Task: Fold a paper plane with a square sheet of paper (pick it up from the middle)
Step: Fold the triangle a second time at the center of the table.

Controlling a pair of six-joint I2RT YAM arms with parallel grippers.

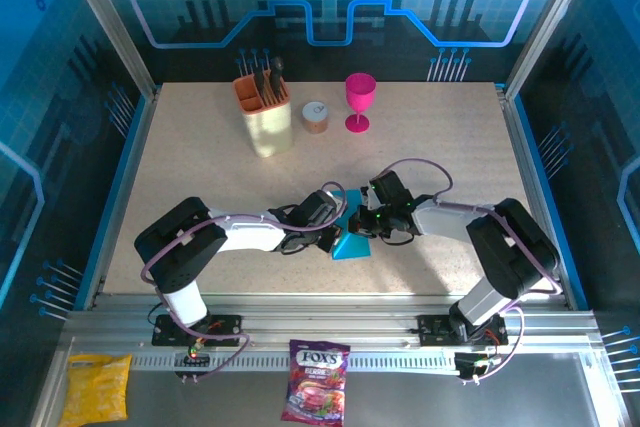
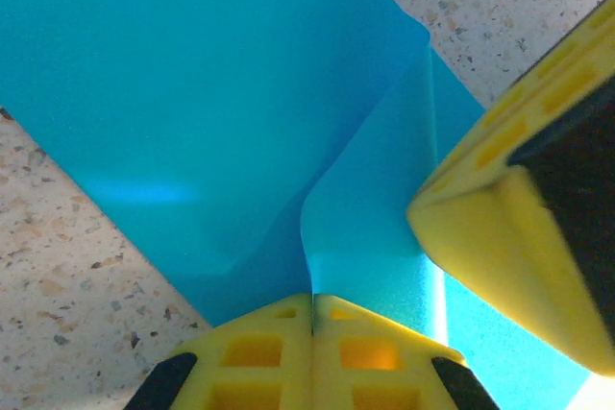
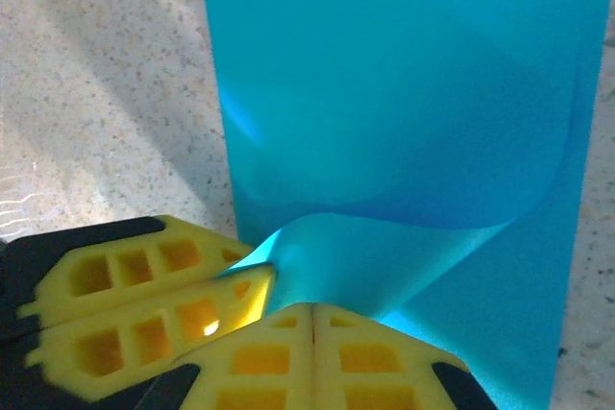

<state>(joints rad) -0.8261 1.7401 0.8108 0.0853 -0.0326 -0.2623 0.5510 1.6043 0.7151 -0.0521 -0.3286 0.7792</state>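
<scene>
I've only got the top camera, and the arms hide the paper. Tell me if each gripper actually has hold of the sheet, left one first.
Observer: On the left wrist camera, the left gripper is shut, with a raised edge of the square sheet of paper pinched at its tips.
Operator: Now the right one.
Observer: On the right wrist camera, the right gripper is shut on the same lifted flap, right beside the left gripper. The flap curls up in a soft bend, while the rest of the sheet lies flat on the table.
</scene>
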